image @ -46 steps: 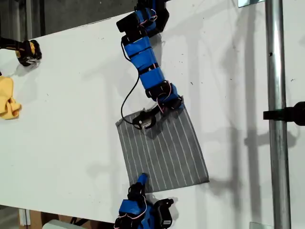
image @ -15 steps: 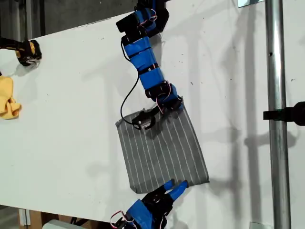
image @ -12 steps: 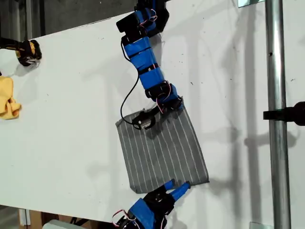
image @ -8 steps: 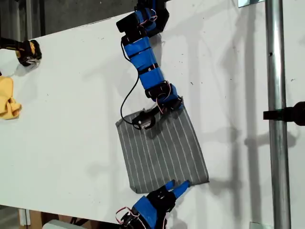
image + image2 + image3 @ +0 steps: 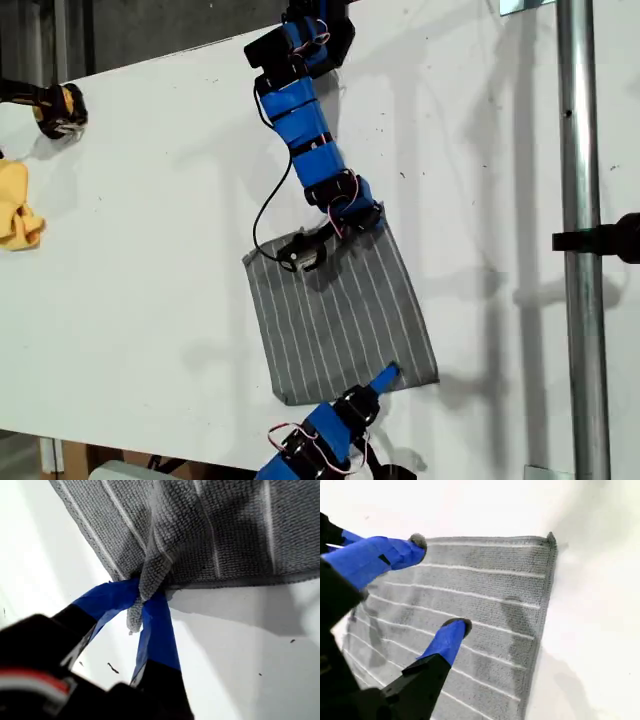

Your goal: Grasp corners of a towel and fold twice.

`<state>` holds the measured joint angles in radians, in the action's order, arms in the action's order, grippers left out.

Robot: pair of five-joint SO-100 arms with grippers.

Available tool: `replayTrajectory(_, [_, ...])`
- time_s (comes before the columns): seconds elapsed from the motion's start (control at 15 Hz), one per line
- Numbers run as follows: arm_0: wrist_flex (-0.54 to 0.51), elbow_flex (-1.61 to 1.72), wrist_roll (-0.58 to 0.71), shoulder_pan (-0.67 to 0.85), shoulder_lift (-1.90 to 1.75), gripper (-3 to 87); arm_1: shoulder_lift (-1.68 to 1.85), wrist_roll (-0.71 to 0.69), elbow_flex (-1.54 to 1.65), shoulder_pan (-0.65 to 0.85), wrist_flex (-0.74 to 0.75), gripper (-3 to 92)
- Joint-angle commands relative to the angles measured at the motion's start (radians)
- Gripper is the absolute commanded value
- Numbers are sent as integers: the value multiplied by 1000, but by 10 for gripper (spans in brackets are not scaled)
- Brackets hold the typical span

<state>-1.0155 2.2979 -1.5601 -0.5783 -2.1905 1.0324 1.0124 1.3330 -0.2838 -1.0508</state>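
Note:
The grey striped towel [image 5: 340, 320] lies flat on the white table. My first gripper [image 5: 368, 216] comes down from the exterior view's top and is shut on the towel's upper right corner. In the first wrist view a bunched tip of towel [image 5: 225, 530] is pinched between the blue jaws of that gripper [image 5: 142, 592]. My second gripper [image 5: 383, 380] reaches in from the exterior view's bottom edge and is open at the towel's lower edge, left of the lower right corner [image 5: 434, 377]. In the second wrist view that gripper [image 5: 439, 584] has nothing between its jaws, which straddle flat towel [image 5: 495, 590] short of a free corner [image 5: 550, 537].
A small yellow cloth [image 5: 18, 215] and a black and yellow object [image 5: 57, 108] sit at the exterior view's far left. A metal pole [image 5: 580, 200] with a black clamp [image 5: 600, 240] runs down that view's right side. The table's front edge [image 5: 150, 450] is just below the towel.
My second gripper has moved right along the towel's lower edge, from the lower left corner to near the lower right one, and now overlaps the cloth. The first arm has not moved.

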Motion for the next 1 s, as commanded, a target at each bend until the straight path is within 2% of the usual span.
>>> replayTrajectory(0.0, [26, -74, -92, -55, 101, 269, 9, -17, -55, 18, 0, -2])
replayTrajectory(0.33, [-41, -339, -155, -106, 491, 284, 9, -26, -55, 21, 2, -2])
replayTrajectory(0.93, [15, -423, -261, -137, 792, 278, 14, -23, -52, 8, 3, -2])
